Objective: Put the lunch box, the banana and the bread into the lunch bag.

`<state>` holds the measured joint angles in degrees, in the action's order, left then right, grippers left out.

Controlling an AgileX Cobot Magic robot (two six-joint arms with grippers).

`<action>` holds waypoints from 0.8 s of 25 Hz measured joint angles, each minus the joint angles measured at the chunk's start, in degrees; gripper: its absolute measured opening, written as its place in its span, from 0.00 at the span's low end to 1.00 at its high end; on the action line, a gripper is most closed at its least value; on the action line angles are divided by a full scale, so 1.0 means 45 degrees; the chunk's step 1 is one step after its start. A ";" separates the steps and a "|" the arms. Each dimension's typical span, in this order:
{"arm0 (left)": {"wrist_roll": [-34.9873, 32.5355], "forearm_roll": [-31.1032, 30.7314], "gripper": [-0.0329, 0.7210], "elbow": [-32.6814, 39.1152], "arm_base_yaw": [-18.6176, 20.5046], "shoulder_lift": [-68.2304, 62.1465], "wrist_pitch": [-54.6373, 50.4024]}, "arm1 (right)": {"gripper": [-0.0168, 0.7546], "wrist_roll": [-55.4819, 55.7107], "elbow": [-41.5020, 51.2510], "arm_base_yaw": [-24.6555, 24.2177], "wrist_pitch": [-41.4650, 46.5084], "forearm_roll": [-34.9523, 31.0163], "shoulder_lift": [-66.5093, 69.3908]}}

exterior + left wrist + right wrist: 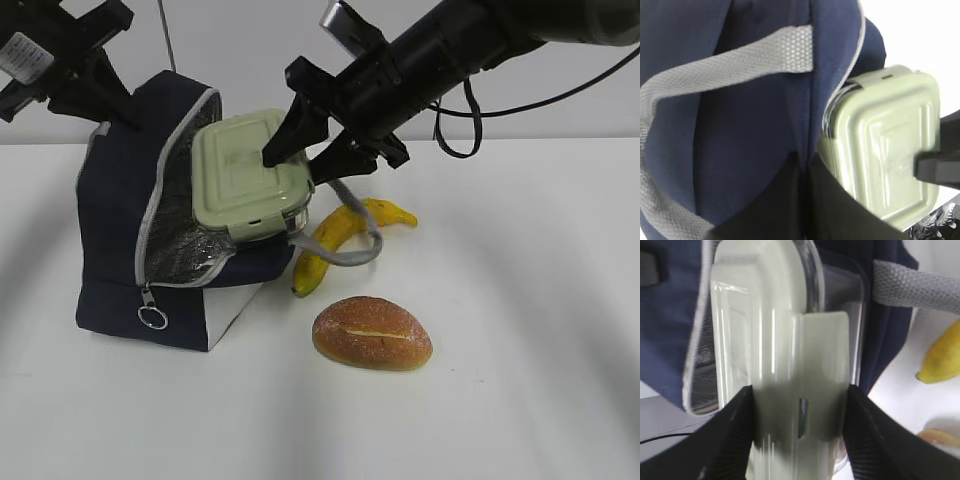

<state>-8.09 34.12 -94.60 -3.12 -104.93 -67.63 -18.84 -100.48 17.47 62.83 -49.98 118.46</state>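
The navy lunch bag (120, 230) lies on the white table with its silver-lined opening facing right. The lunch box (245, 175), with its sage-green lid, sits tilted and partly inside that opening. My right gripper (305, 165) is shut on the lunch box (770, 340), one finger on each side at its clip end. My left gripper (110, 105) is shut on the bag's navy fabric (740, 125) at its top edge, beside the box (885, 145). The banana (345, 228) lies right of the bag. The bread (372, 332) lies in front of the banana.
A grey strap handle (350, 250) of the bag loops out across the banana. The zipper's ring pull (152, 318) hangs at the bag's front. The bag fabric also shows in the right wrist view (670, 340), with the banana's tip (942, 360) at the right.
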 joint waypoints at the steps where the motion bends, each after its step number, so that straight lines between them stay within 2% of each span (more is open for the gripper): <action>1: 0.0000 0.0000 0.04 0.0000 0.0000 0.0000 -0.0025 | 0.53 0.0067 -0.0063 0.0013 -0.0092 0.0084 0.0000; 6: 0.0000 0.0000 0.04 0.0000 -0.0015 0.0000 -0.0025 | 0.53 0.0492 -0.0775 0.0538 -0.0971 0.0727 0.0047; 14: 0.0000 -0.0040 0.04 0.0000 -0.0015 0.0000 -0.0013 | 0.53 0.2825 -0.3144 0.1873 -0.0921 0.3349 0.1671; 20: 0.0000 -0.0040 0.04 0.0000 -0.0015 0.0000 -0.0013 | 0.53 0.4390 -0.4842 0.2376 -0.0893 0.3652 0.3082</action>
<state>-8.09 33.94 -94.60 -3.19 -104.93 -67.68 0.91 -122.27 28.16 58.81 -33.54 132.33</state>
